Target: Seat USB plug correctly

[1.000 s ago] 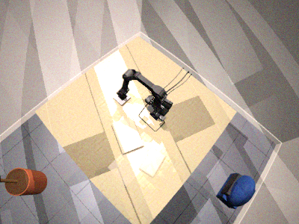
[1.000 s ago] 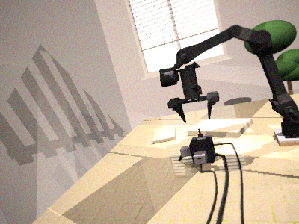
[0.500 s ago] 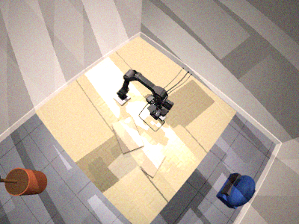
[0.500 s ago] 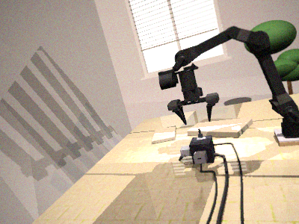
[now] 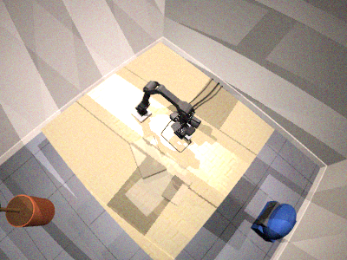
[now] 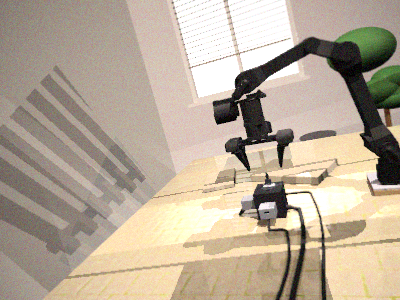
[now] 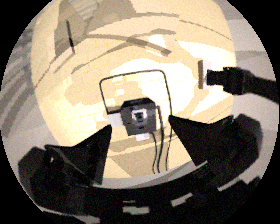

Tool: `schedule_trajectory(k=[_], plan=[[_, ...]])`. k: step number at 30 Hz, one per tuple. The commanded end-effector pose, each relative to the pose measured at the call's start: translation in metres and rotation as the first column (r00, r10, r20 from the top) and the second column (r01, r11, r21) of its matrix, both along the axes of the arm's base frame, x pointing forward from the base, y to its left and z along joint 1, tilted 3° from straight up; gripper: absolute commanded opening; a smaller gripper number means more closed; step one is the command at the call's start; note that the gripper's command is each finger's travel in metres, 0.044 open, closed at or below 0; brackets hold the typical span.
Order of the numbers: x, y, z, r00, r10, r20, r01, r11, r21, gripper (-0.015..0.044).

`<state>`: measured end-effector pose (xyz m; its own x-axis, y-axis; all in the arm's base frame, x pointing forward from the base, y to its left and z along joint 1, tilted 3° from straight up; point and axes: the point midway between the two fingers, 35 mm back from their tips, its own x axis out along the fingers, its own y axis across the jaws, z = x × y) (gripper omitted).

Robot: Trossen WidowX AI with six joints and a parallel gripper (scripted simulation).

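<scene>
The power cube (image 6: 279, 195) (image 7: 128, 125), a dark block with white plugs in its sides, stands on the table. The USB plug (image 6: 267, 181) (image 7: 139, 115) is upright in the top socket, with a thin dark tip above it in the exterior view. In the wrist view it is a pale and dark square on the cube's top. How deep it sits and which way round it is cannot be told. My gripper (image 6: 265, 168) (image 7: 140, 122) is open and empty, pointing down above the cube, its fingers apart on either side of the plug's line. In the top view the arm mostly hides the cube.
One white side plug (image 6: 267, 210) faces the exterior view; another (image 6: 247, 202) (image 7: 115, 119) sticks out sideways. Dark cables (image 6: 302, 240) trail from the cube, and one loops (image 5: 180, 152) (image 7: 132, 73) around it. Flat slabs (image 6: 300, 176) lie beyond the cube in the exterior view.
</scene>
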<state>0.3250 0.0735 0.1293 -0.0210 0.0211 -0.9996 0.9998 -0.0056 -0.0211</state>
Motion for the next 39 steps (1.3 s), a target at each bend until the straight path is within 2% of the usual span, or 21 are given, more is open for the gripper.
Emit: schedule_trajectory(k=[1, 19, 35, 36, 39], plan=[[-0.001, 0.001, -0.006, 1.0, -0.003, -0.005, 0.003, 1.0, 0.004, 0.044], [-0.001, 0.001, -0.017, 1.0, -0.003, -0.005, 0.003, 1.0, 0.004, 0.044], [-0.001, 0.0, -0.016, 1.0, 0.0, -0.002, 0.0, 1.0, 0.0, 0.002], [-0.001, 0.0, -0.016, 1.0, 0.0, -0.002, 0.0, 1.0, 0.0, 0.0], [-0.001, 0.0, -0.016, 1.0, 0.0, -0.002, 0.0, 1.0, 0.0, 0.0]])
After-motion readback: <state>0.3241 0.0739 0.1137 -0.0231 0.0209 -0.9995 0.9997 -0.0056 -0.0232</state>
